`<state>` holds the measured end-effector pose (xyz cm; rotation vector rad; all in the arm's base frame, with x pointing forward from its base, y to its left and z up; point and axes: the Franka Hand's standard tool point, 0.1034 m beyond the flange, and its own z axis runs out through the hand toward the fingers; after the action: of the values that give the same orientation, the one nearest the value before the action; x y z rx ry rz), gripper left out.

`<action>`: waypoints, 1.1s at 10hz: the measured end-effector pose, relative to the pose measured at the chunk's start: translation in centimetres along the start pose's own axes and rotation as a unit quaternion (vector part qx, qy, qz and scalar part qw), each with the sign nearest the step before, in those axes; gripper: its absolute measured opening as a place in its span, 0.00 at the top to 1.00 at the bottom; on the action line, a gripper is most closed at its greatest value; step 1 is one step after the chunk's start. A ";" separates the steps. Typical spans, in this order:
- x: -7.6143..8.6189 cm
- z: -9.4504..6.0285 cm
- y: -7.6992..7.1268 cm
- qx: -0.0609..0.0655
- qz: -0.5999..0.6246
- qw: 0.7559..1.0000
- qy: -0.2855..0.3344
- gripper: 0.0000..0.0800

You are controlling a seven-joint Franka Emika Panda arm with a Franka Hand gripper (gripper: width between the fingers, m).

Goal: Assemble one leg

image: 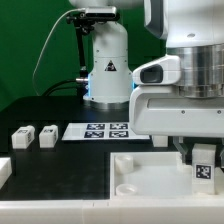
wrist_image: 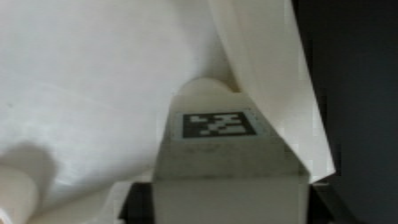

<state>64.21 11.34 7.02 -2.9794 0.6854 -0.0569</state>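
Note:
My gripper (image: 203, 158) is shut on a leg (image: 203, 168), a small white block with a black-and-white tag facing the camera. It holds the leg upright over the corner of the large white tray-like piece (image: 135, 178) at the exterior view's right. In the wrist view the leg (wrist_image: 219, 130) sits between my dark fingers (wrist_image: 146, 202), its tip down in a corner of the tray-like piece (wrist_image: 89, 80), next to its raised rim. Whether the tip touches the piece cannot be told. Two more legs (image: 22, 137) (image: 47, 134) lie on the black table at the exterior view's left.
The marker board (image: 105, 129) lies flat behind the tray-like piece, in front of the arm's white base (image: 108, 70). Another white part (image: 4, 171) shows at the exterior view's left edge.

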 end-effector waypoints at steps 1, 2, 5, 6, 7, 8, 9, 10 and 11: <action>0.1 -0.1 0.1 -0.003 0.082 0.997 -0.003 0.64; 0.1 -0.1 0.1 -0.005 0.181 0.983 -0.002 0.64; 0.0 0.1 0.3 0.006 0.428 0.903 -0.020 0.64; -0.1 0.1 0.3 0.015 0.521 0.853 -0.031 0.63; -0.2 0.1 0.3 0.016 0.572 0.820 -0.036 0.63; -0.1 0.1 0.3 0.016 0.604 0.796 -0.038 0.63; -0.2 0.0 0.3 0.013 0.641 0.766 -0.038 0.63; -0.2 0.0 0.3 0.012 0.657 0.753 -0.037 0.63; -0.2 0.0 0.3 0.011 0.667 0.744 -0.035 0.63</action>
<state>63.92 11.14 6.98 -1.7386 2.4626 0.1379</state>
